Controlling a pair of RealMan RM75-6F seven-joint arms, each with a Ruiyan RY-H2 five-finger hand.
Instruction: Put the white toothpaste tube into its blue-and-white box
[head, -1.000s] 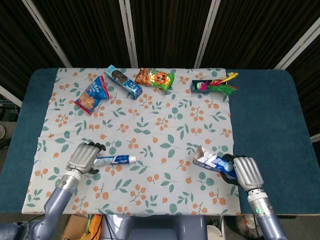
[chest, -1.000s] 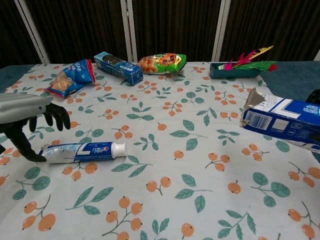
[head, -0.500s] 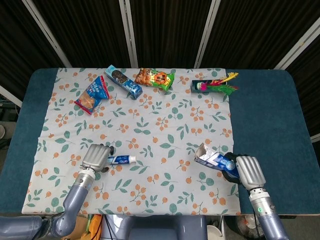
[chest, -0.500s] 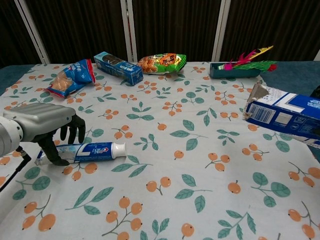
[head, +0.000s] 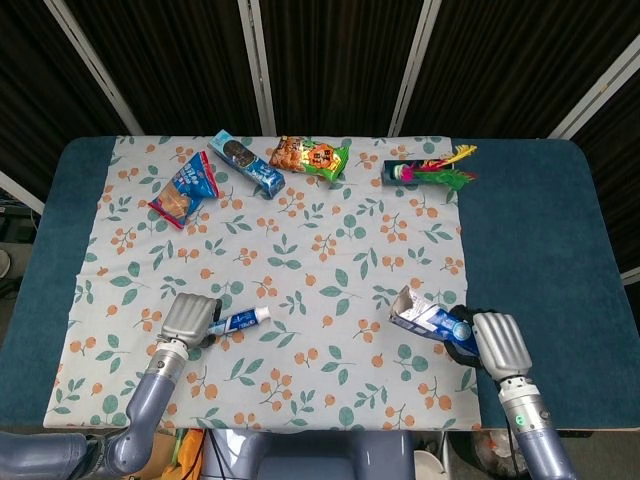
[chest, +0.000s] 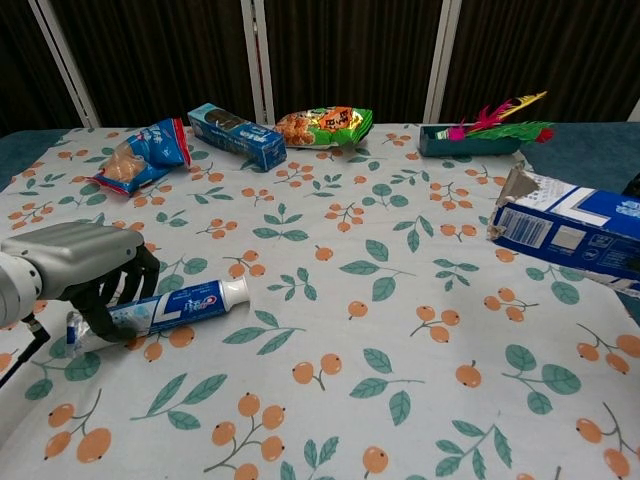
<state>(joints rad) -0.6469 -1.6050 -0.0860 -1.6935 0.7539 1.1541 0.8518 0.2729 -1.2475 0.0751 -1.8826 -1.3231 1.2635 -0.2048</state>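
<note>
A staged robot test setup, likely a lab. Black panelled backdrop (head: 330, 60) encloses a blue tabletop (head: 540, 230). A floral cloth (head: 300, 250) carries scattered props.

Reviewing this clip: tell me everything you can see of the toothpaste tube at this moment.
The toothpaste tube is white with blue and red print and a white cap at its right end. It looks like soft plastic. It lies near the front left of the floral tablecloth, cap end tilted up slightly off the cloth. The left hand grips its tail half, fingers wrapped over it. The crimped tail pokes out past the hand. It is outside the box.
</note>
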